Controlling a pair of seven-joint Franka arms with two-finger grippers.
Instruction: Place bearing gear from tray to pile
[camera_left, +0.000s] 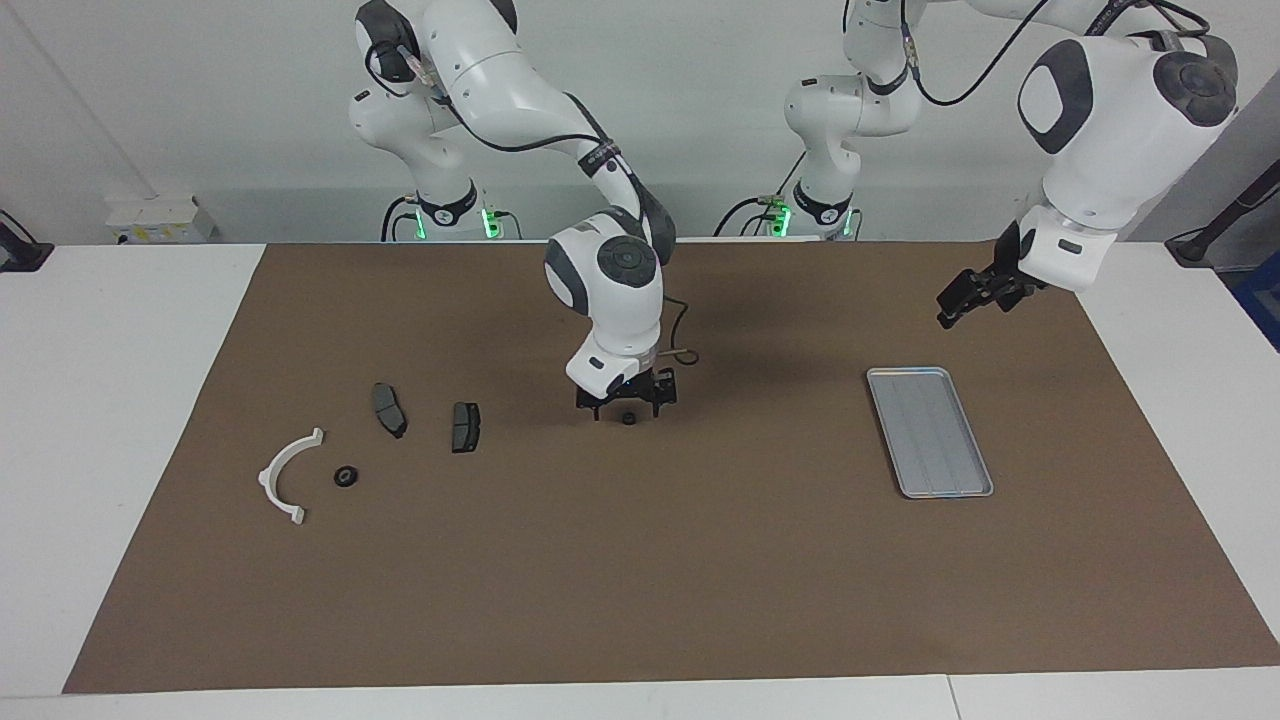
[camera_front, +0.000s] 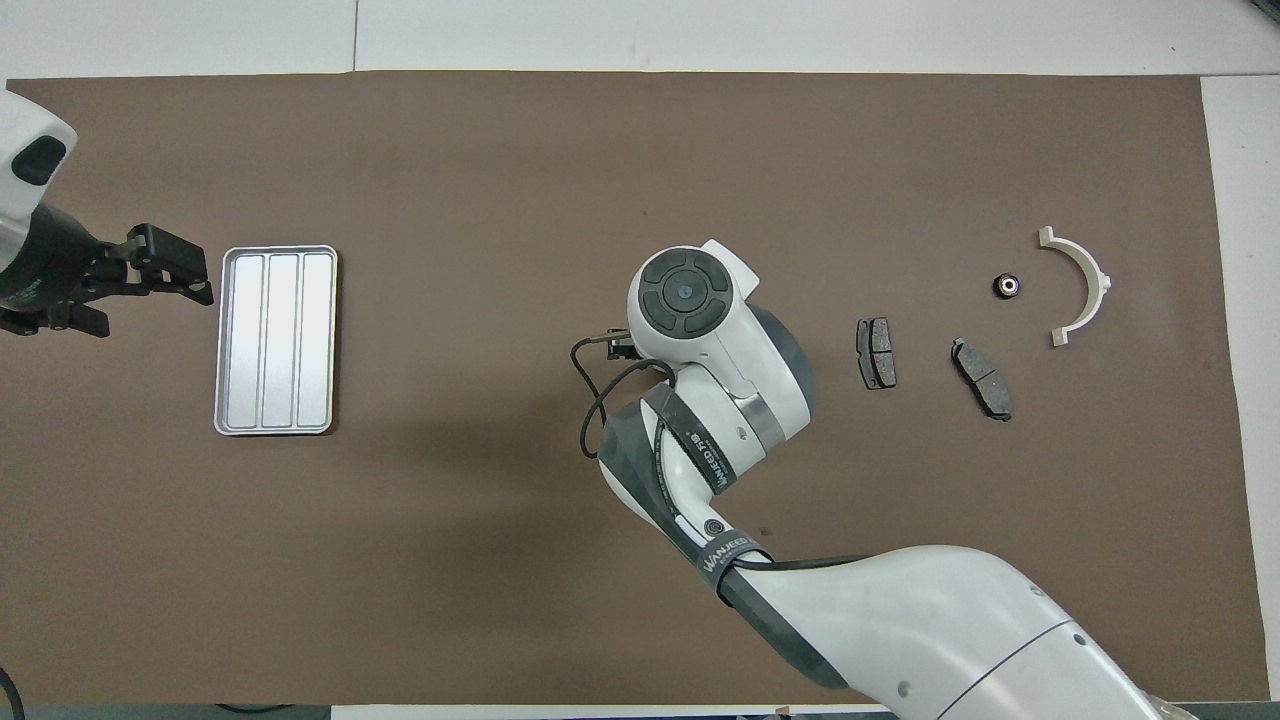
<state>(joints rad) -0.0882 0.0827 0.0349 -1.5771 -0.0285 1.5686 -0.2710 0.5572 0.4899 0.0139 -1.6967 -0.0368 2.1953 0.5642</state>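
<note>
Right claw (camera_left: 627, 404) spread around bearing gear (camera_left: 629, 418) on mat.

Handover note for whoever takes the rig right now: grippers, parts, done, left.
Right gripper: open, low over the mat mid-table, straddling a small bearing gear; not gripped yet.
Left gripper: open, holding nothing, in the air near the tray; still moving away from it.
Tray: nothing in it.
Pile, toward the right arm's end: white bracket, two brake pads, another bearing gear beside the bracket.
Done: gear is off the tray.
Left: close on the mid-table gear, carry it to the pile, release.
</note>
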